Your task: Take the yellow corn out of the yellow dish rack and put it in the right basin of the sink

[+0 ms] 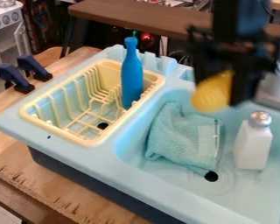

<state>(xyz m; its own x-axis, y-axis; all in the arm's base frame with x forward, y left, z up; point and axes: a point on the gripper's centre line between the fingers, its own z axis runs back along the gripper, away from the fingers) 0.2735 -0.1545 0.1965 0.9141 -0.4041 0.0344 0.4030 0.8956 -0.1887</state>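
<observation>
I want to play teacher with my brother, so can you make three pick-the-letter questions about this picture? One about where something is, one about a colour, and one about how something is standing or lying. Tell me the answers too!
1. Where is the blue bottle?
A) Beside the cloth
B) In the yellow rack
C) Between the dark blue clamps

2. What colour is the thing that the gripper holds?
A) Yellow
B) Red
C) Green

3. How is the white shaker placed?
A) Lying on its side
B) Upside down
C) Upright

Answers:
1: B, its bottom is inside the rack.
2: A, yellow shows at the black fingers.
3: C, its silvery top points up.
</observation>
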